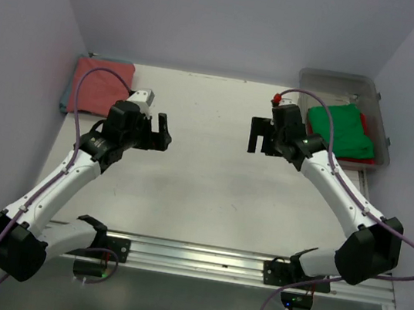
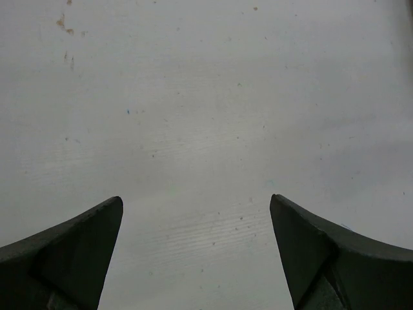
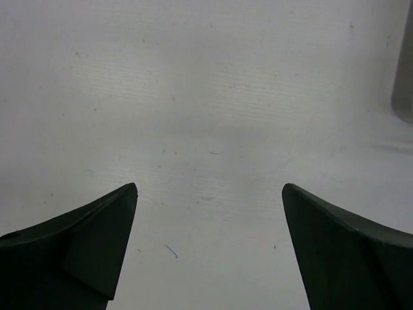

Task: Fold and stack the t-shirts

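This is a lab test cell: my white table (image 1: 201, 193) stands boxed by plain pale walls (image 1: 235, 19) behind and beside it. A metal rail (image 1: 199, 257) lines the table's near edge, a clear bin (image 1: 339, 81) its far right corner.

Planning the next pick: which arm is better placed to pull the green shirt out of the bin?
Right, likely. Its open jaws hang close to the bin holding the green shirt; the left arm is across the table.

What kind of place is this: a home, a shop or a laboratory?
Probably a robotics test cell in a laboratory. Two robot arms stand bolted to a metal rail at a white table, plain walls enclose it, and t-shirts lie in a clear bin.
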